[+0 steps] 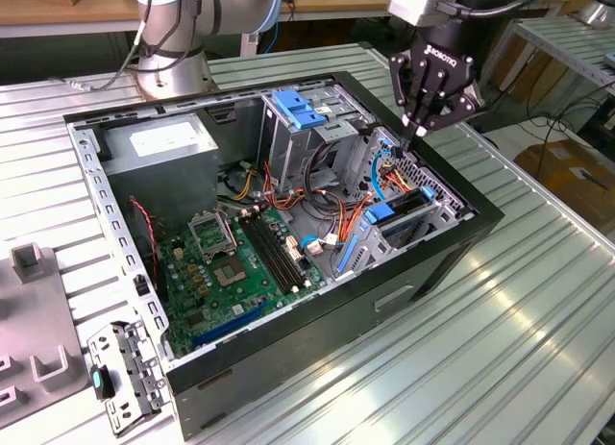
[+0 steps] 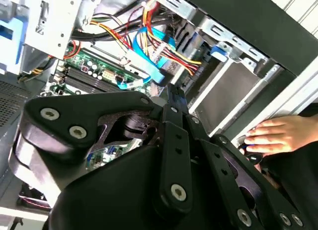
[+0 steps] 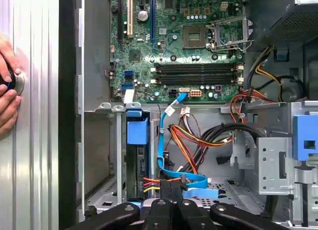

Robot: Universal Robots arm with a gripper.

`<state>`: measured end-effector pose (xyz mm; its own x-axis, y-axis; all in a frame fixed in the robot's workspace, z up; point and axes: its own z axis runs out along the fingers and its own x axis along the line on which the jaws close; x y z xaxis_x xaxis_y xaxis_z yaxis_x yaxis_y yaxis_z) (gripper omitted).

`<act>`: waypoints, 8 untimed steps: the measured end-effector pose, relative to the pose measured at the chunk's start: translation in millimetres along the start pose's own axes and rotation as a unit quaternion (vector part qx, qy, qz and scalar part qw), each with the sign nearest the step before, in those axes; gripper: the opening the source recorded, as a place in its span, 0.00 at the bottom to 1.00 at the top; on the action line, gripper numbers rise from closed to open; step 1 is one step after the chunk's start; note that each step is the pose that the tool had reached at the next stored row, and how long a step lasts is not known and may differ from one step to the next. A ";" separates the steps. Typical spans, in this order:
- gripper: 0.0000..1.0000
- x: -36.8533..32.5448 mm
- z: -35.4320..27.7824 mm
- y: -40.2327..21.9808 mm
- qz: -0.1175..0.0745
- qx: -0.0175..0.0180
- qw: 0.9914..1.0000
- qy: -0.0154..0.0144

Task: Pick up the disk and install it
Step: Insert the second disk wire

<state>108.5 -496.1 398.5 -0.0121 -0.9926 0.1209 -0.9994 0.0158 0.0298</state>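
Disk (image 1: 402, 217) stands on edge in the drive bay at the front corner of the open computer case (image 1: 288, 368), at the exterior view's right. Most of it is sunk between the bay's metal walls. In the first wrist view only its blue end tab and a dark thin edge (image 3: 137, 140) show, so its label cannot be made out. Its long axis appears to run along the case's side wall, the blue tab pointing toward the motherboard (image 3: 184, 51).

Just above the bay hangs the black gripper (image 1: 420, 133), its fingers pressed together with nothing between them. In the first wrist view the joined fingertips (image 3: 171, 190) sit beside the disk's slot, over a tangle of orange, red and blue cables (image 3: 198, 140).

A person's hand (image 3: 7, 91) rests on the ribbed metal table (image 1: 538, 320) outside the case wall, cut off at the picture's edge. In the second wrist view the hand (image 2: 278, 134) is partly hidden by the gripper's body.
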 end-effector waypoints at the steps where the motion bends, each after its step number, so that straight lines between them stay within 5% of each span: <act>1: 0.11 -13.9 1.7 -0.1 0.000 -0.003 1.000 0.019; 2: 0.11 -19.6 4.2 -0.3 0.001 -0.005 0.999 0.038; 4: 0.11 -21.5 9.2 -0.4 0.001 -0.005 0.999 0.045; 8: 0.16 -22.4 11.4 -0.6 0.001 -0.005 0.999 0.052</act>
<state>108.9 -475.2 384.4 -0.0102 -0.9746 0.2238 -0.9990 0.0194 0.0392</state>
